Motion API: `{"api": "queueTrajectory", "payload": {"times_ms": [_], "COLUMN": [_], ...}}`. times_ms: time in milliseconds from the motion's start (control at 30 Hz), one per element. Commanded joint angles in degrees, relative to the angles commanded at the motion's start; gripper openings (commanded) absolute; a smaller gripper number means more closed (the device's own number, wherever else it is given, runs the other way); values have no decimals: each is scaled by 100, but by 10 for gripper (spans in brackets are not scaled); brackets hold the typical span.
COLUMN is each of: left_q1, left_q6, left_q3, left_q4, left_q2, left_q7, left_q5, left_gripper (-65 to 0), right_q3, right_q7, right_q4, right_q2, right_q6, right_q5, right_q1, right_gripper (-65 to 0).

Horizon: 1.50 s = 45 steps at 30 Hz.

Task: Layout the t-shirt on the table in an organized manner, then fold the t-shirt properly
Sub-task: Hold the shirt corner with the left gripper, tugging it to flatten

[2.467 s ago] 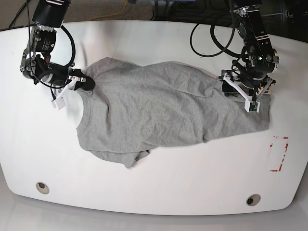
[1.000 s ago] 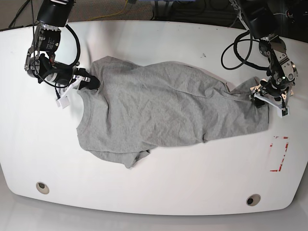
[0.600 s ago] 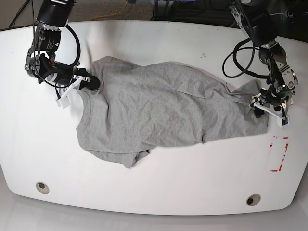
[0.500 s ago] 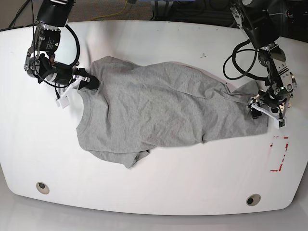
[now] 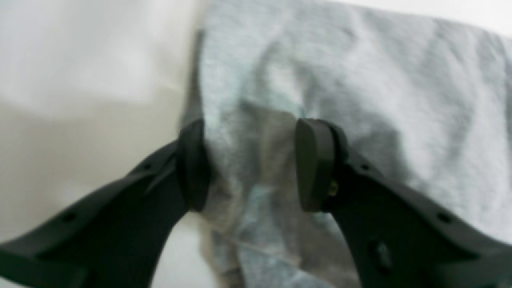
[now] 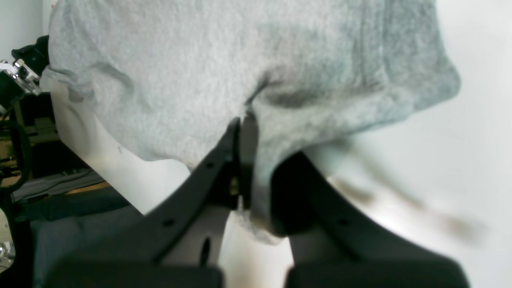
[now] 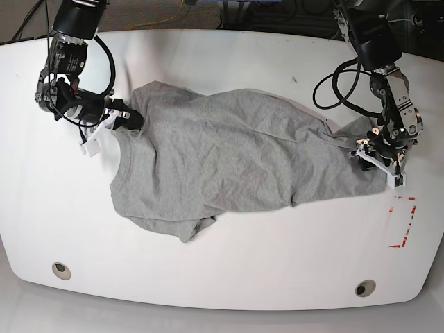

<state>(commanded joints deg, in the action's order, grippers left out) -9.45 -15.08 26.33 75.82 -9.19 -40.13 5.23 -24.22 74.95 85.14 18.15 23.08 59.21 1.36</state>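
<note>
Base view: t-shirt (image 7: pixel 236 156) long axis runs nine-to-three; right gripper (image 7: pixel 128 119) clamped on it at nine, left gripper (image 7: pixel 378 158) parted astride the three o'clock hem.

right claw (image 6: pixel 241 132): pinched tight on a fold of the t-shirt (image 6: pixel 224 68), no gap between the jaws | shirt: grey, wrinkly, bunched up over the claw | surface (image 6: pixel 440 168): glossy white, showing on the right | far left: dark clutter, blurry

Beyond the far edge of the white tabletop (image 7: pixel 229 48), the base view shows dark grey carpeted floor (image 7: pixel 139 14) with black cables (image 7: pixel 267 14) and 1 yellow cable (image 7: pixel 182 10), lit evenly from above.
</note>
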Motion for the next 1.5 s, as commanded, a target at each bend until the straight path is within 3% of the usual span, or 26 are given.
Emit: {"api": "queueTrajectory", "payload": {"times_ms": [200,333,900,967,1100,1200,1500], "left_q1": [62,158,299,299,281,281,281], "left_q6": [0,0,0,0,0,0,0], "left_q3": [18,18,18,18,9,-9,9], "left_q4": [9,0,-114,-114,-114,-114,158], "left_q2": [-26,-158,-176,-176,-176,-176,-176], "left_q7": [0,0,26,35,62,202,308], "left_q5": [-9,0,9,9,0,0,0], "left_gripper": [-241,-241,-252,-295,-472,-558,-603], "right_q3": [0,-9,-9,-9,-9,-9,-18], "right_q7": [0,0,-9,-9,-9,-9,-9], "right_q4": [0,0,0,0,0,0,0], "right_q2": [0,0,0,-9,-9,-9,-18], "right_q6": [0,0,0,0,0,0,0], "right_q5": [0,0,0,0,0,0,0], "right_q1": [0,0,-9,-9,-9,-9,-9], "right_gripper": [-649,-649,-649,-649,-649,-649,-649]}}
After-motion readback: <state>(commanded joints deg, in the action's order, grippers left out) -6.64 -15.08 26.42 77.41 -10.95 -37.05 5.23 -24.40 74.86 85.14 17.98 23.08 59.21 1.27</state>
